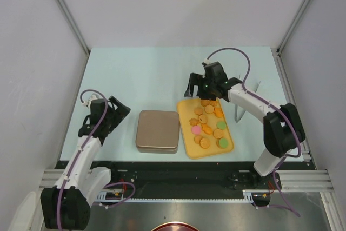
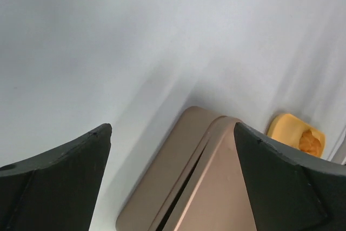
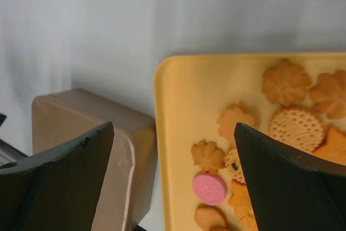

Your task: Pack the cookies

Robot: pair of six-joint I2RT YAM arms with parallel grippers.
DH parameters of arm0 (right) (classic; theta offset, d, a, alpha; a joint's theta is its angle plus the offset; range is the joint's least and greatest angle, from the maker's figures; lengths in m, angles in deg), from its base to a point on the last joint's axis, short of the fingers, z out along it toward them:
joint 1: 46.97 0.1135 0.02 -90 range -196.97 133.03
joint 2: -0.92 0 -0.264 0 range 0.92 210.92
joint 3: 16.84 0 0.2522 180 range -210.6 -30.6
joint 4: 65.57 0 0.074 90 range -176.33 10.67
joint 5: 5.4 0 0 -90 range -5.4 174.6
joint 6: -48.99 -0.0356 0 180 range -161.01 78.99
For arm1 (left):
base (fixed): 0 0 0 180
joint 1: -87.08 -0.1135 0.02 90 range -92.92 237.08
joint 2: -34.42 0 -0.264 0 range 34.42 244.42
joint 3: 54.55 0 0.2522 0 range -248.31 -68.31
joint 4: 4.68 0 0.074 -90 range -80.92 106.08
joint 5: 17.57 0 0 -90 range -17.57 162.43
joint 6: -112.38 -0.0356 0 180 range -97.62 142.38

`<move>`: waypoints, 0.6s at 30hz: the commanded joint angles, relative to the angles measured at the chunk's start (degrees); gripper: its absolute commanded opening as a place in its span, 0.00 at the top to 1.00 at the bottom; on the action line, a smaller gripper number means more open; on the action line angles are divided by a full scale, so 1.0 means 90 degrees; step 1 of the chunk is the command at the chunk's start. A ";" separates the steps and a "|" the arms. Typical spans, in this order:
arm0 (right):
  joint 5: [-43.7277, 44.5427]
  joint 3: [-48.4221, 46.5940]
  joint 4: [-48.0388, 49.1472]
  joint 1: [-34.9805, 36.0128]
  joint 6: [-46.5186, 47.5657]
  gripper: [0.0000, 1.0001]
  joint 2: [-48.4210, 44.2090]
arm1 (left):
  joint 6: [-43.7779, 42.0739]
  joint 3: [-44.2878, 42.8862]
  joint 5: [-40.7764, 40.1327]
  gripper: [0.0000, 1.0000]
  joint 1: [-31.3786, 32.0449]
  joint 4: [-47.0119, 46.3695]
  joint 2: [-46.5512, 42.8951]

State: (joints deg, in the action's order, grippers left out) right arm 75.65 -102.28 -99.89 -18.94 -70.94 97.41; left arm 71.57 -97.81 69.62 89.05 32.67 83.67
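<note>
Several cookies [image 1: 208, 125], mostly orange-tan with a pink one [image 1: 197, 130] and two green ones, lie on a yellow tray [image 1: 186, 133] right of centre. The brown rounded-square tin [image 1: 157, 131] with its lid on stands left of the tray. My right gripper [image 1: 201, 91] is open and empty above the tray's far edge; in the right wrist view the pink cookie [image 3: 209, 188] and flower-edged ones [image 3: 286, 82] lie between its fingers [image 3: 70, 171]. My left gripper [image 1: 120, 111] is open and empty, left of the tin [image 2: 178, 187].
Pale green table surface [image 1: 151, 74] with grey walls on three sides. A pair of metal tongs [image 1: 240, 111] is right of the tray under the right arm. The yellow tray's corner shows in the left wrist view [image 2: 296, 132].
</note>
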 commanded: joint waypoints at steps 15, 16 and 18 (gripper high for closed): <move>-0.1242 0.2417 0.1688 0.1309 -0.0853 0.00 -0.1629 | -0.1373 0.0308 0.3505 0.00 -0.0152 -0.1244 0.0211; -0.1242 0.2456 0.1766 0.1387 -0.0902 0.00 -0.1552 | -0.1383 0.0299 0.3544 0.00 -0.0142 -0.1245 0.0230; -0.1261 0.2515 0.1981 0.1582 -0.0961 0.00 -0.1473 | -0.1393 0.0309 0.3584 0.00 -0.0044 -0.1254 0.0260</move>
State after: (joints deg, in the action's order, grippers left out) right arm 66.08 -80.18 -89.31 -7.34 -77.17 84.08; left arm 60.90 -94.90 96.79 87.87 24.72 85.62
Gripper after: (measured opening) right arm 0.995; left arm 0.996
